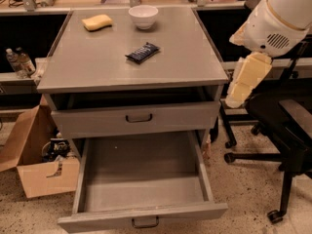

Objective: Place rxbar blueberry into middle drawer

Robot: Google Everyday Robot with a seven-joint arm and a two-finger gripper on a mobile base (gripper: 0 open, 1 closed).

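The rxbar blueberry (142, 52), a dark wrapped bar, lies flat on the grey cabinet top (97, 67), right of centre. The middle drawer (141, 216) is pulled fully out below and holds nothing; its small dark handle is on the front. The upper handled drawer (139, 117) is shut. My gripper (246, 82), a cream part under the white arm housing, hangs in the air off the cabinet's right side, level with the top's front edge and well right of the bar. It holds nothing that I can see.
A yellow sponge (96, 22) and a white bowl (143, 16) sit at the back of the top. An open cardboard box (39, 172) stands on the floor at left. A black office chair (287, 126) stands at right, below the arm. Bottles (17, 62) stand far left.
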